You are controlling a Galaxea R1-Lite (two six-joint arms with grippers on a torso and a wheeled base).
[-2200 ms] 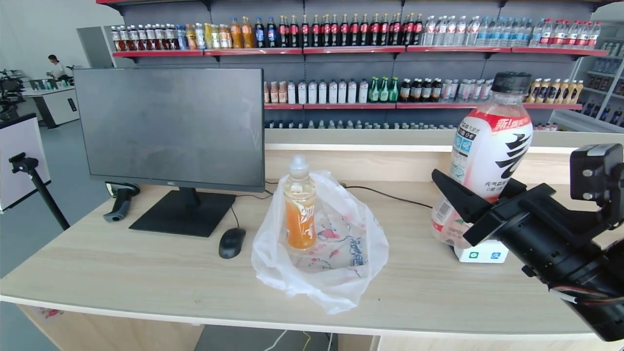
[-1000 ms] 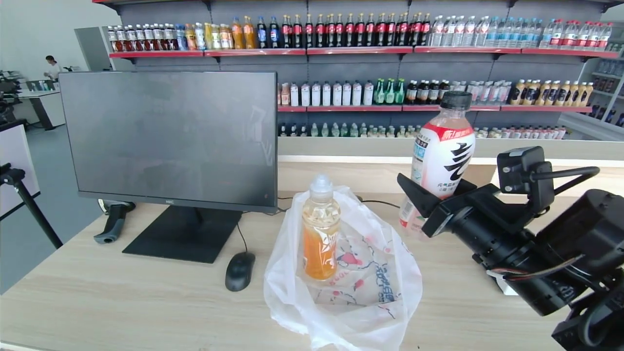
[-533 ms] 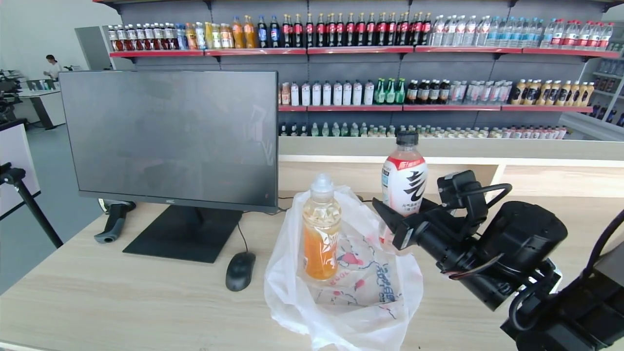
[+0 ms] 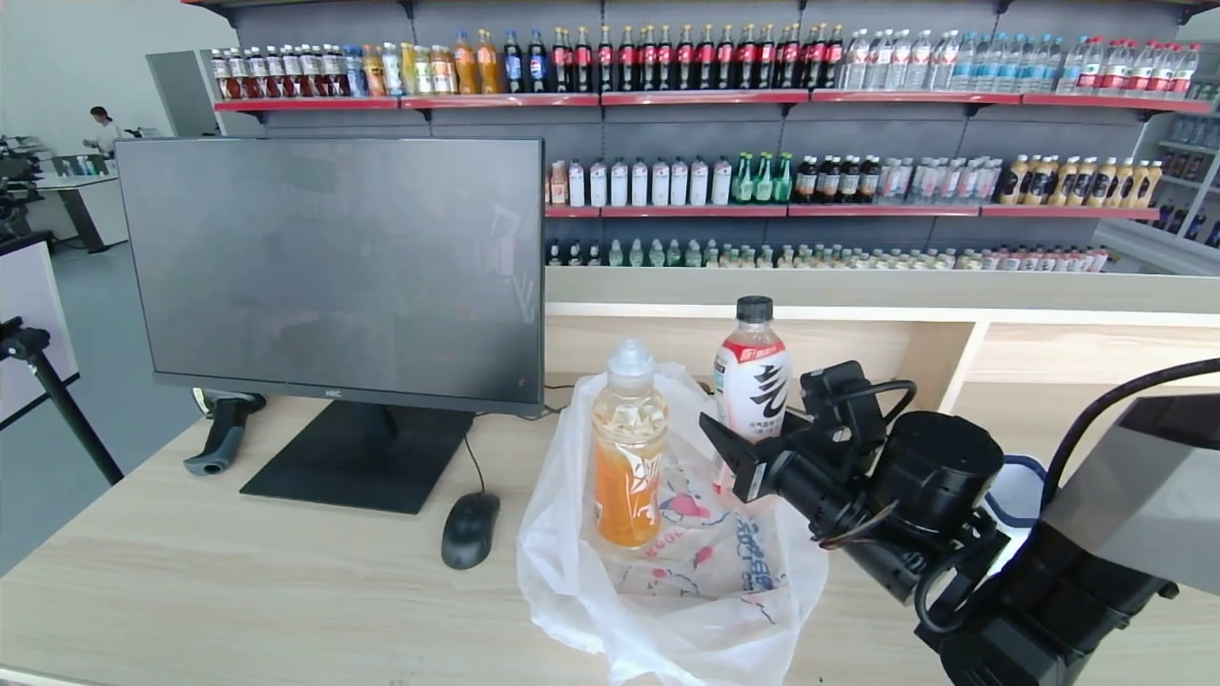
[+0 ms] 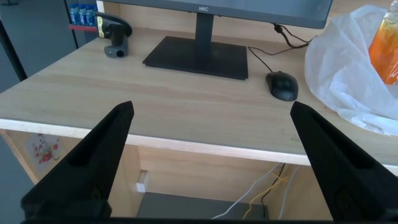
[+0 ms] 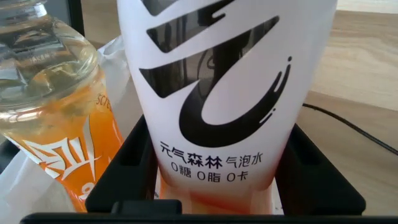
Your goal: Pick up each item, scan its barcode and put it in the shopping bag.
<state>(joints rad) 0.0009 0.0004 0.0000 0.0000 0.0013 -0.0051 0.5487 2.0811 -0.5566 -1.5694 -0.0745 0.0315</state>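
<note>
Head view above counter (image 4: 238, 591), wrist views nearer (all share shopping bag (image 4: 667, 629))

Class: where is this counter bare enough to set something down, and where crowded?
Bare: counter near edge, before monitor stand and mouse, left of shopping bag. Crowded: the bag, with orange bottle and right gripper holding white bottle.

A light wooden tabletop (image 4: 238, 591) is backed by dark shelving (image 4: 667, 133), its red-edged boards lined with bottles. Grey floor (image 4: 38, 514) and a white wall (image 4: 67, 57) are seen at the left.
</note>
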